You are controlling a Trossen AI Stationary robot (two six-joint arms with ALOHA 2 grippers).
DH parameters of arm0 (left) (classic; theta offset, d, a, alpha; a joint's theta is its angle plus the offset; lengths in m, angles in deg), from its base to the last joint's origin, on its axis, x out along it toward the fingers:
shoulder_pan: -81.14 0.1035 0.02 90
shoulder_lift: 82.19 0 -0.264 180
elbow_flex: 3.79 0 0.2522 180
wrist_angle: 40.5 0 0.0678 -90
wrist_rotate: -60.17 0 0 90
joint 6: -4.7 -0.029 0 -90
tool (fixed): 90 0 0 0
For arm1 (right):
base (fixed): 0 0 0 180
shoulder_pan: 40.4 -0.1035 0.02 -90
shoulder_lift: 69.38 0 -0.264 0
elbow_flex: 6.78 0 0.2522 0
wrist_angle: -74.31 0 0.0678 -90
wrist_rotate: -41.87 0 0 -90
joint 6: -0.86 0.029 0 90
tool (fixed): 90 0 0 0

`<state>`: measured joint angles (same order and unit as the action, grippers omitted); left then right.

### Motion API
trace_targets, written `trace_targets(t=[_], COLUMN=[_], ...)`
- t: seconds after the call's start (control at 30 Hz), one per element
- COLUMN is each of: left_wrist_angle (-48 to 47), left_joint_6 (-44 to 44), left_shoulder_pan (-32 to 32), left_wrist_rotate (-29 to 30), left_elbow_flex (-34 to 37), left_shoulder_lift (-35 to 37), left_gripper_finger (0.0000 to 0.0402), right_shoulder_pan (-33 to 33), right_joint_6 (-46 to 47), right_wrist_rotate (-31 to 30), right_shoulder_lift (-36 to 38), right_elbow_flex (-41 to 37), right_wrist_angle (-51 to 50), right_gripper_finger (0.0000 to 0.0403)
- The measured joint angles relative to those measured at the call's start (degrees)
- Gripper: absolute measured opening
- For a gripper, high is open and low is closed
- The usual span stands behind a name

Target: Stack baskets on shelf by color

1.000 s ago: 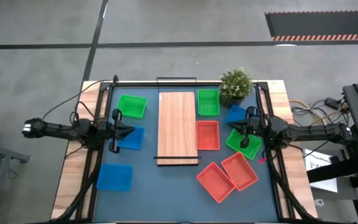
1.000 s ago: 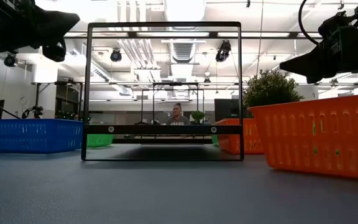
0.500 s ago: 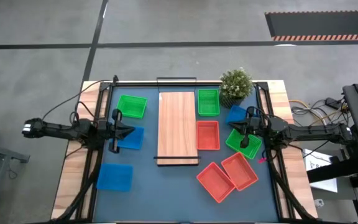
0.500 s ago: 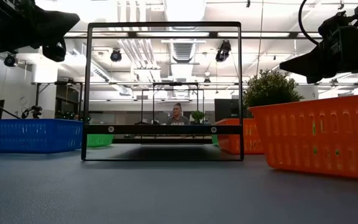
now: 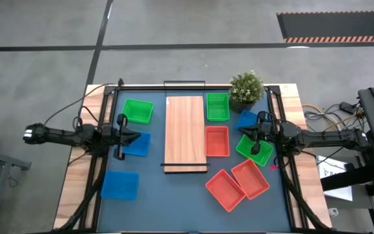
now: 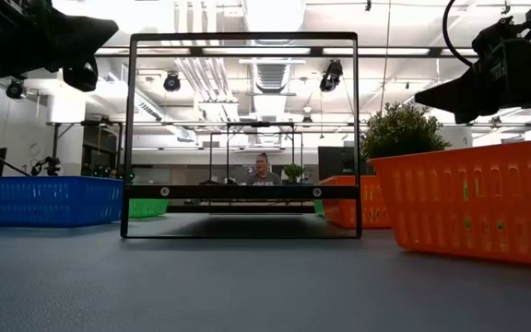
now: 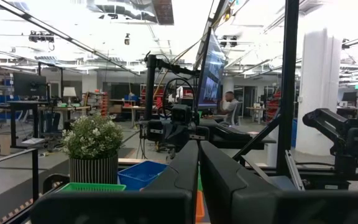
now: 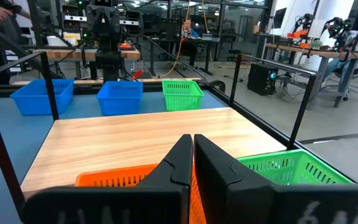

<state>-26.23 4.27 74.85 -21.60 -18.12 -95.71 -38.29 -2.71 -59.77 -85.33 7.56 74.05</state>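
The dark-blue table [image 5: 154, 195] carries the shelf [image 5: 186, 132], a long light-wood board lying bare down its middle. Both arms reach in level from the sides, stretched toward the centre. The left gripper [image 5: 123, 138] hangs above a blue basket [image 5: 137, 144] left of the shelf, its fingers pressed together on nothing. The right gripper [image 5: 257, 138] hovers over a green basket [image 5: 254, 147] on the right side, likewise closed and empty. Left of the shelf also lie a green basket [image 5: 137, 111] farther off and a blue basket [image 5: 119, 184] nearer. Right of it lie a green basket [image 5: 217, 107], a red-orange basket [image 5: 217, 141], two red-orange baskets [image 5: 237, 184] at the near right, a blue basket [image 5: 246, 119] and a potted plant [image 5: 246, 88].
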Motion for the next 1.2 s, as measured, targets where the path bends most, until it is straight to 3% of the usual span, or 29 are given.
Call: trace_targets(t=[0.5,0.6,0.67,0.77,0.83,1.2], left_wrist_angle=[0.0,0.0,0.0,2.3,3.68,7.61], left_joint_6=[-0.08,-3.92,-6.07,0.32,8.5,9.39], left_shoulder_pan=[0.02,0.02,0.02,0.0,0.02,0.17], left_wrist_rotate=[0.0,0.04,0.04,0.02,0.02,-0.06], left_elbow_flex=[0.01,0.0,-0.01,0.01,-0.04,-0.04], left_shoulder_lift=[-0.02,-0.01,0.0,-0.18,-0.28,-0.12], left_gripper_finger=[0.0,0.0,0.0,0.0,0.0,0.0], right_shoulder_pan=[0.0,0.02,-0.12,-0.3,-0.24,-0.24], right_joint_6=[0.0,0.01,5.46,25.33,26.81,26.58], right_wrist_rotate=[0.0,0.0,1.02,7.83,7.67,7.13], right_shoulder_lift=[0.0,0.0,0.0,0.0,0.02,0.02], right_elbow_flex=[-0.01,0.0,0.0,0.0,0.0,0.0], right_wrist_angle=[0.01,0.12,0.74,1.99,2.37,2.45], right_gripper_finger=[0.0009,0.0009,0.0009,0.0009,0.0009,0.0009])
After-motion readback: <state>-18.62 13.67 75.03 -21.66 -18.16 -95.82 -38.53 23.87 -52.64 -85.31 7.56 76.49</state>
